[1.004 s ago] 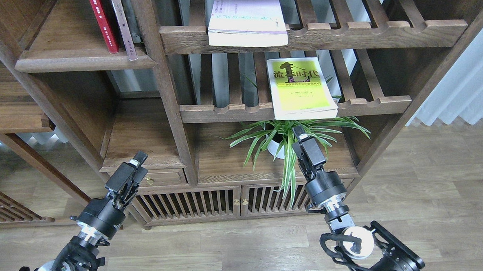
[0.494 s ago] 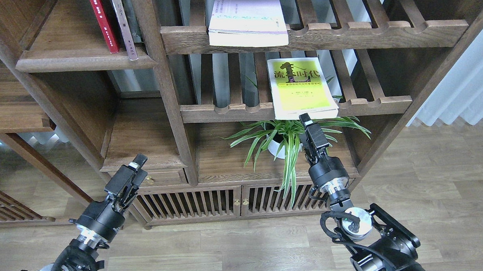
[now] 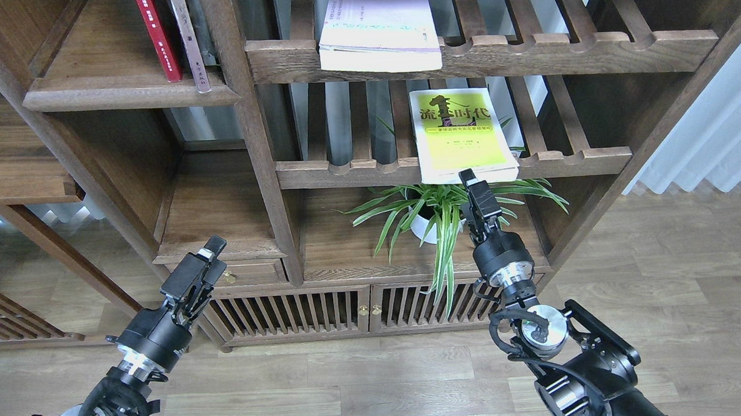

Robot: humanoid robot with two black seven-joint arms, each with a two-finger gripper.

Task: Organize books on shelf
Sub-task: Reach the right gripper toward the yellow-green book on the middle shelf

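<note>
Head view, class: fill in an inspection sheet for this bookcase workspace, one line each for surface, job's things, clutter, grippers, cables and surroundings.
Surface: solid dark-brown wooden plank shelf, upper left.
Job's things: dark red book upright on that plank; yellow-green book with white border flat on the middle slatted rack; white book with lilac trim flat on the upper slatted rack.
Clutter: thin grey-pink book beside the red one; green spider plant in a white pot.
Grippers: left gripper low, holding nothing; right gripper at the yellow-green book's front edge, jaws not discernible.
Cables: black cable looped at the right wrist.
Surroundings: wood-plank floor, white curtain.
</note>
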